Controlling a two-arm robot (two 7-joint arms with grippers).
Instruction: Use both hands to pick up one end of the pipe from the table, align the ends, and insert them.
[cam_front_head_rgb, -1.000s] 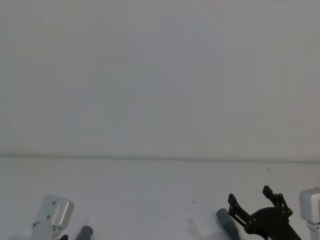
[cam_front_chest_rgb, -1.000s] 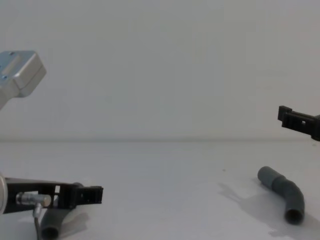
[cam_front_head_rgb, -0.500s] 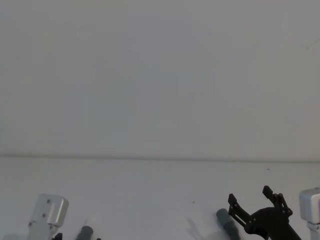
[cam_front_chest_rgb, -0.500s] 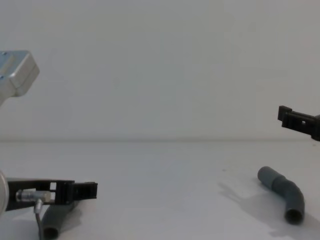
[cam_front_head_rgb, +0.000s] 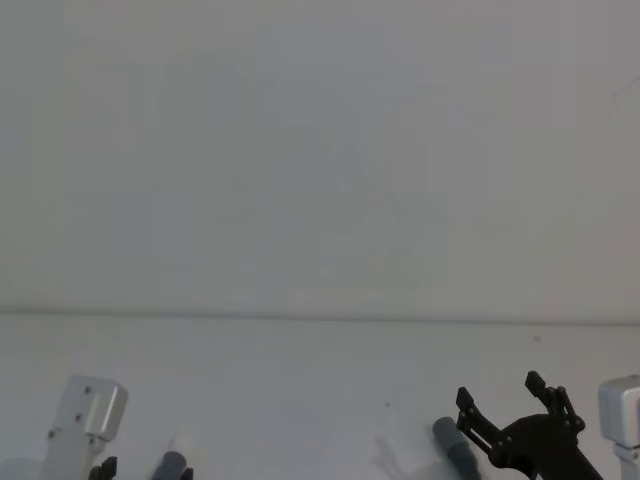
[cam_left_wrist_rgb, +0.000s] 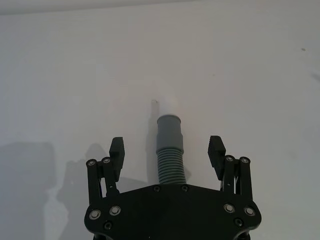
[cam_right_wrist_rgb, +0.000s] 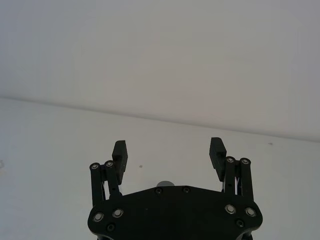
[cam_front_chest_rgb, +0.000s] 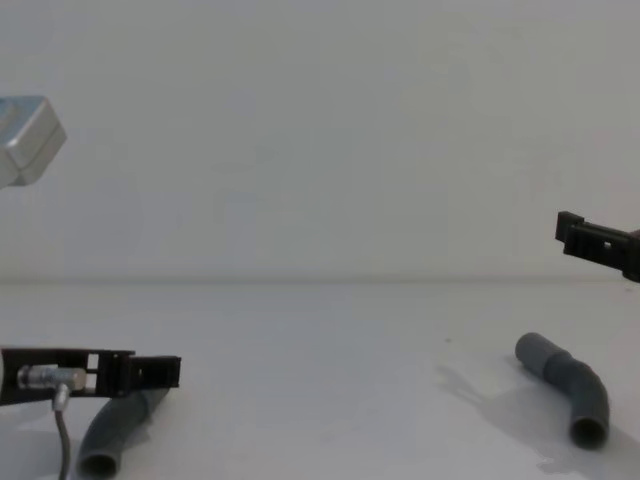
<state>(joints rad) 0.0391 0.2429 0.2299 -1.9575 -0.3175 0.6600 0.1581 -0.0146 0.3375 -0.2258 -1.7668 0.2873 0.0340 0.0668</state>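
Two dark-grey pieces of the pipe lie on the white table (cam_front_chest_rgb: 320, 390). The left piece (cam_front_chest_rgb: 112, 432) has its smooth cuff end (cam_left_wrist_rgb: 169, 129) pointing away from my left gripper (cam_left_wrist_rgb: 167, 146). That gripper is open, with a finger on each side of the ribbed part. From the chest it hovers just over the piece as the left gripper (cam_front_chest_rgb: 165, 370). The right piece (cam_front_chest_rgb: 568, 380) is bent and lies free. My right gripper (cam_right_wrist_rgb: 168, 146) is open and empty, held well above the table as the right gripper (cam_front_chest_rgb: 570, 230). From the head it stands beside the right piece (cam_front_head_rgb: 452, 446).
An off-white wall (cam_front_chest_rgb: 320, 130) rises behind the table's far edge. The silver left arm housing (cam_front_chest_rgb: 25, 140) shows at the upper left of the chest view. Bare table lies between the two pieces.
My left gripper has drawn back toward the robot's left along its pipe piece, and its arm housing has moved slightly higher in the head view. The right gripper and both pieces have not moved.
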